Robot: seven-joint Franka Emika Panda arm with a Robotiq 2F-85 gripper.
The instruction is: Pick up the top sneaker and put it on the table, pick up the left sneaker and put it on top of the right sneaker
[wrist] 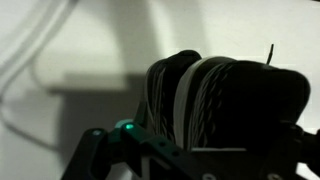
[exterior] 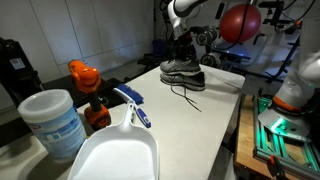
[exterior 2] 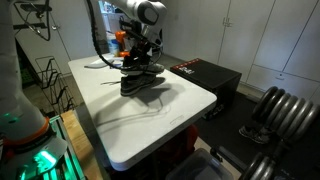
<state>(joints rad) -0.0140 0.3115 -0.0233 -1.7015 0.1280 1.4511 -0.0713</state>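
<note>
1. Jaws: spread wide; their exact width cannot be told.
2. Gripper: low over the top sneaker (exterior 2: 139, 72), touching it or just above; contact unconfirmed. Judged to be centred so that the shoe is taken or left squarely.
3. Top sneaker: rests on the lower sneaker (exterior 2: 143, 87), roughly level, so the stack stands unaided.
4. Stack: sits on the table (exterior 2: 150, 130), with bare white top beside it, room enough to set a shoe down.
5. Loose lace (exterior: 186, 97): trails across the top; a likely snag risk.
6. Dustpan (exterior: 115, 150) and red ball (exterior: 240, 22): well apart, no obstruction.
</note>
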